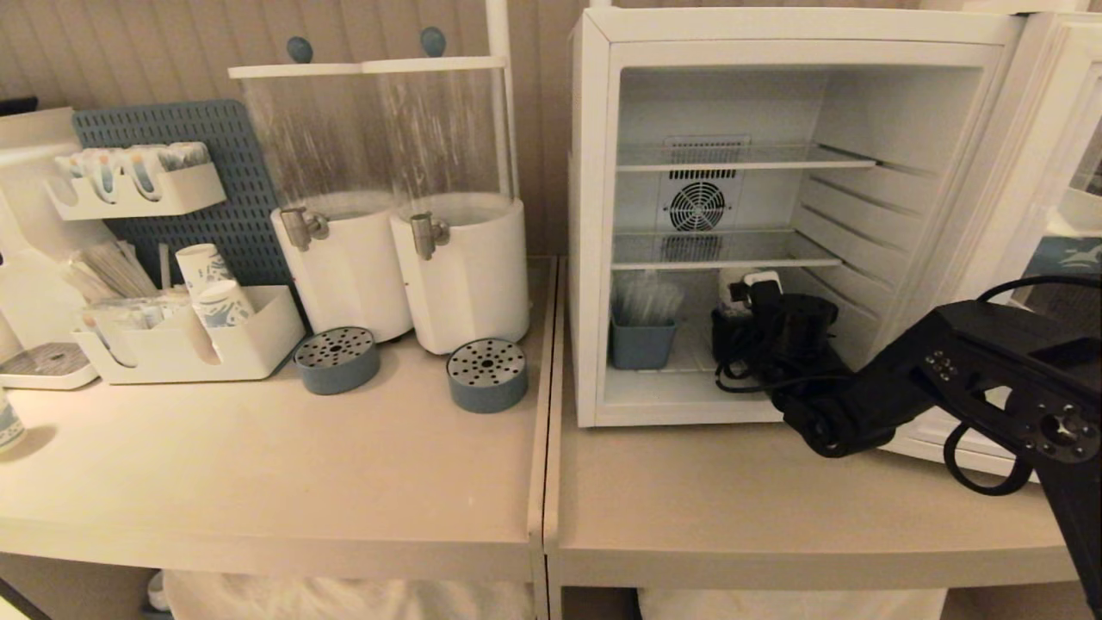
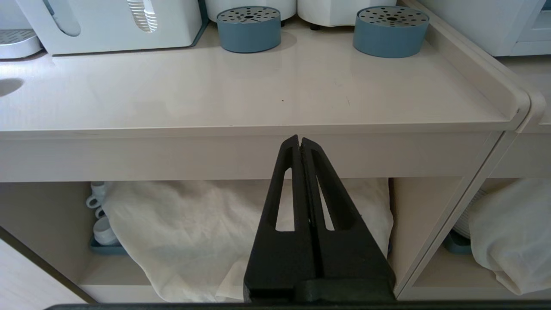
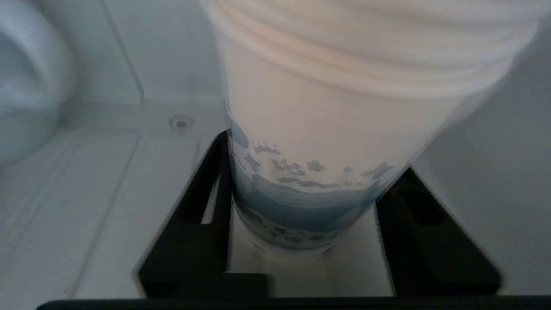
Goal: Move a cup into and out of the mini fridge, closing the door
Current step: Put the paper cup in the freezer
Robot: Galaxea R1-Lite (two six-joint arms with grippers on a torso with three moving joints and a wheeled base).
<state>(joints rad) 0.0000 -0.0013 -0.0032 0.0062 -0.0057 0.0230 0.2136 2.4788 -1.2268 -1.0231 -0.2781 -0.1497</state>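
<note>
Black fingers [image 3: 193,224] of our right gripper [image 3: 305,224] straddle the cup [image 3: 327,129] low down, w/ a slight gap. Cup's on the mini fridge [image 1: 594,215] floor; thin paper, light, crushable, so we'd grip gently mid-wall.

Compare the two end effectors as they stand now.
The left end effector is shut and empty, parked below the counter edge; the right end effector reaches into the mini fridge, its fingers either side of the cup. Both are black, with slotted fingers.
</note>
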